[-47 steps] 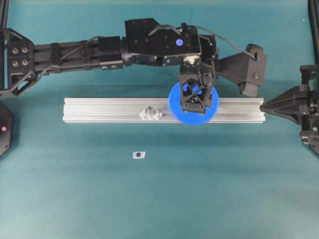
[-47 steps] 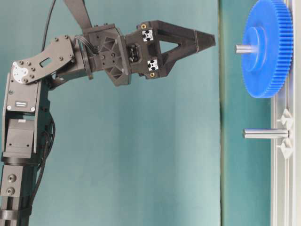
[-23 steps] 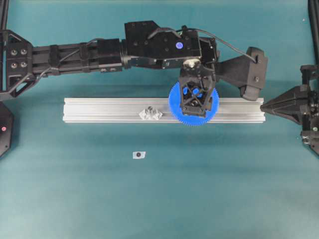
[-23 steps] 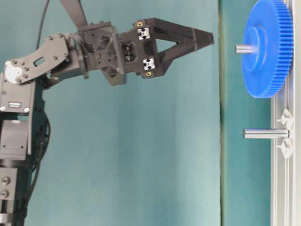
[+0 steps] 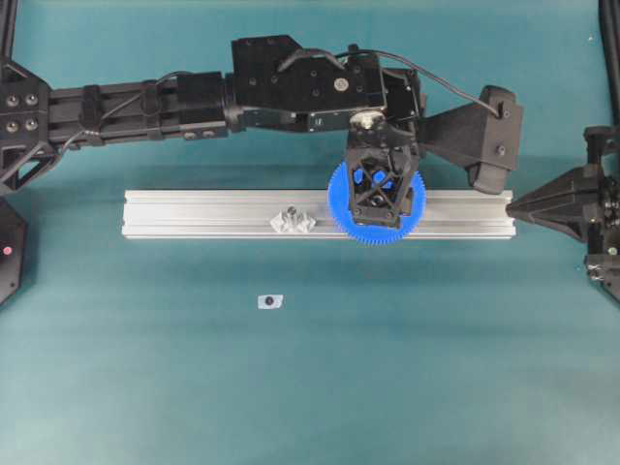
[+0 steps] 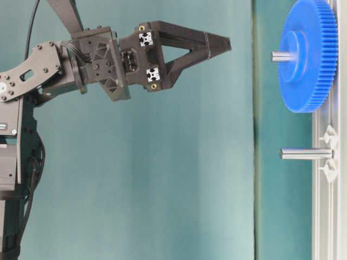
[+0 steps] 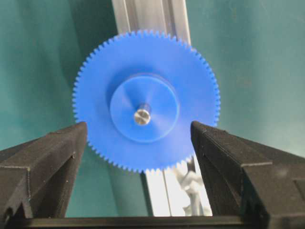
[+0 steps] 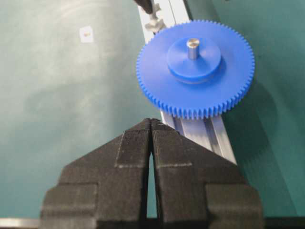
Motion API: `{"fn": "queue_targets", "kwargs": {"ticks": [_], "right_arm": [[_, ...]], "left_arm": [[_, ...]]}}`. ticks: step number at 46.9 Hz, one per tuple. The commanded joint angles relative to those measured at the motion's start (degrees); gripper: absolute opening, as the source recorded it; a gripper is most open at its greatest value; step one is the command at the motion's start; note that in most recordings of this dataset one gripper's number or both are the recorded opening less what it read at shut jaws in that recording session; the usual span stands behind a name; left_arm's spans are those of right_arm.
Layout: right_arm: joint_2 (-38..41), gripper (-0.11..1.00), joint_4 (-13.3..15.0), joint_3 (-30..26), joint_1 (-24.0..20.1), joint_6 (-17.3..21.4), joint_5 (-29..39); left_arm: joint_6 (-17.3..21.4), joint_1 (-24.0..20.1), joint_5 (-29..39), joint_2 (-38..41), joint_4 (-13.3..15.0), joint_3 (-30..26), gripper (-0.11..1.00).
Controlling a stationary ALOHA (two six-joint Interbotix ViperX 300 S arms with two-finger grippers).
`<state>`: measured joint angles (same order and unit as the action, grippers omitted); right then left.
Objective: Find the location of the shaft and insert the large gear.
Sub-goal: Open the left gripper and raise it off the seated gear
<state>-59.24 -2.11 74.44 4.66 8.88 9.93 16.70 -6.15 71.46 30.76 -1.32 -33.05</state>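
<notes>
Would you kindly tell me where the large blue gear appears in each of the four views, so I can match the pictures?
Overhead exterior: large gear right of centre on the rail, partly under the left gripper.
Table-level exterior: gear top right, seen at an angle.
Left wrist: gear centre, between the open fingers.
Right wrist: gear upper right.
Shared landmark: the silvery shaft poking through the gear's hub.

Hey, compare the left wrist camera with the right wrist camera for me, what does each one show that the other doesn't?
Only the left wrist view shows the left gripper, its jaws spread wide on either side of the large gear without touching it. Only the right wrist view shows the right gripper shut, short of the gear, plus a small white tag on the table. Both show the blue gear seated on the aluminium rail with the shaft poking through its hub.
</notes>
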Motion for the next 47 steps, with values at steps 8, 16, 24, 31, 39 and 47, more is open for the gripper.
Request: {"fn": "queue_targets", "kwargs": {"ticks": [8,16,24,31,39,47], "right_arm": [[0.26,0.01,0.00,-0.62,0.09,0.44,-0.26],[0.26,0.01,0.00,-0.62,0.18,0.44,-0.26],[0.26,0.01,0.00,-0.70,0.18,0.44,-0.26],[0.26,0.01,0.00,-0.70,0.18,0.44,-0.26],[0.26,0.01,0.00,-0.70,0.09,0.44,-0.26],[0.26,0.01,0.00,-0.79,0.18,0.44,-0.26]], "left_arm": [[0.35,0.26,2.46,-2.99,0.00,-3.78,0.85],[0.26,0.26,2.81,-2.29,0.00,-4.92,0.85],[0.18,0.26,3.43,-1.93,0.00,-5.10,0.85],[0.09,0.26,3.60,-1.85,0.00,-5.10,0.85],[-0.09,0.26,3.60,-1.67,0.00,-5.10,0.85],[-0.18,0.26,3.69,-1.41,0.00,-5.10,0.85]]}}
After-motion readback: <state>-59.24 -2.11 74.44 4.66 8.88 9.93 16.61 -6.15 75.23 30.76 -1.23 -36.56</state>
